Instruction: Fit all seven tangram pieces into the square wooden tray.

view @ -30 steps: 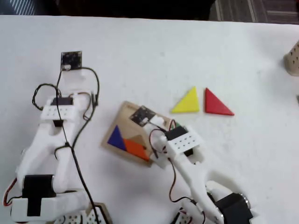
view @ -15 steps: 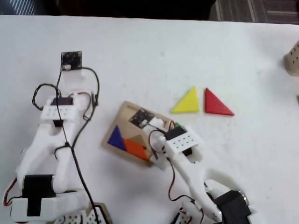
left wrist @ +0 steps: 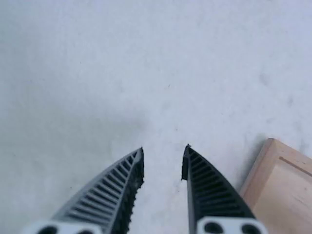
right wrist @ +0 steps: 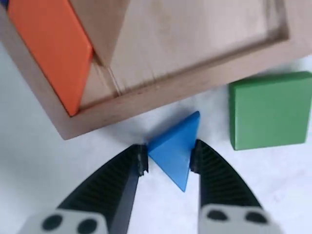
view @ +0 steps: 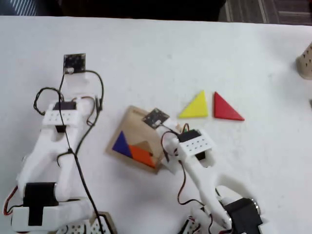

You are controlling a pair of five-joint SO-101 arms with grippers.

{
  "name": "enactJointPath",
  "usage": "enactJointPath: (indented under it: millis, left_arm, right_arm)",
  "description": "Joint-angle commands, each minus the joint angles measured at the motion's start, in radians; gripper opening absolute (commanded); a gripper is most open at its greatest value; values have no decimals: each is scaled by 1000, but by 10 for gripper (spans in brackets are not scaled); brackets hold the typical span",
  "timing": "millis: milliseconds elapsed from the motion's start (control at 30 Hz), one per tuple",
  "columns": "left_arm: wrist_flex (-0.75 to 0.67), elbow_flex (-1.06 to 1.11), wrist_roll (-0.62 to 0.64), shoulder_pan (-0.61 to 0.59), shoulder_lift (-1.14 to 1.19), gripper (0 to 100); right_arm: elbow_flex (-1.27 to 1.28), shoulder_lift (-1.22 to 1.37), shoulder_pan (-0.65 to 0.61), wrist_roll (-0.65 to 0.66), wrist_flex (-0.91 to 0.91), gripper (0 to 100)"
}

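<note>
The square wooden tray [view: 132, 123] lies mid-table and holds a dark blue triangle [view: 121, 144], an orange parallelogram [view: 142, 155] and a wood-coloured triangle [view: 143, 145]. My right gripper [right wrist: 168, 156] is just outside the tray's rim [right wrist: 185, 80], with its fingers pressed against both sides of a small light blue triangle [right wrist: 175, 146] lying on the table. A green square [right wrist: 270, 109] sits right beside it. The yellow triangle [view: 195, 106] and red triangle [view: 224, 108] lie to the tray's right. My left gripper [left wrist: 163, 153] stands open over bare table, near a tray corner [left wrist: 280, 175].
The left arm [view: 61, 117] stands left of the tray with loose black cables around it. A perforated wooden object [view: 306, 61] sits at the table's right edge. The table's far edge runs along the top of the high view.
The right arm has shifted a little to the right along the tray's edge, uncovering more of the tray. The left arm has not moved.
</note>
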Motion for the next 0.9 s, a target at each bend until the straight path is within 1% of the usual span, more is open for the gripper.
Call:
enactJointPath:
  millis: [0, 100, 267, 367, 467, 567, 733, 767, 867]
  left_arm:
    - [-25, -3, 6, -7, -47, 145]
    - [-28, -3, 6, -7, -47, 146]
    - [-28, -6, 6, -7, -47, 146]
    - [-28, -8, 6, -8, -45, 146]
    - [-29, -9, 8, -13, -45, 146]
    - [-29, -9, 9, -15, -45, 146]
    - [-64, -3, 6, -21, -42, 146]
    - [-66, -3, 6, -27, -41, 146]
    - [-74, -2, 6, -30, -41, 146]
  right_arm:
    - [-31, -12, 18, 9, 5, 116]
    - [-49, -13, 45, 11, 38, 115]
    - [-153, -61, 113, 11, 168, 115]
    - [-219, -110, 125, 11, 243, 115]
    - [-292, -153, 116, 9, 295, 115]
    - [-376, -159, 87, 11, 306, 117]
    - [-473, -90, 48, 9, 328, 117]
    - [-477, -76, 45, -2, 335, 118]
    - [-463, -53, 42, -91, 367, 120]
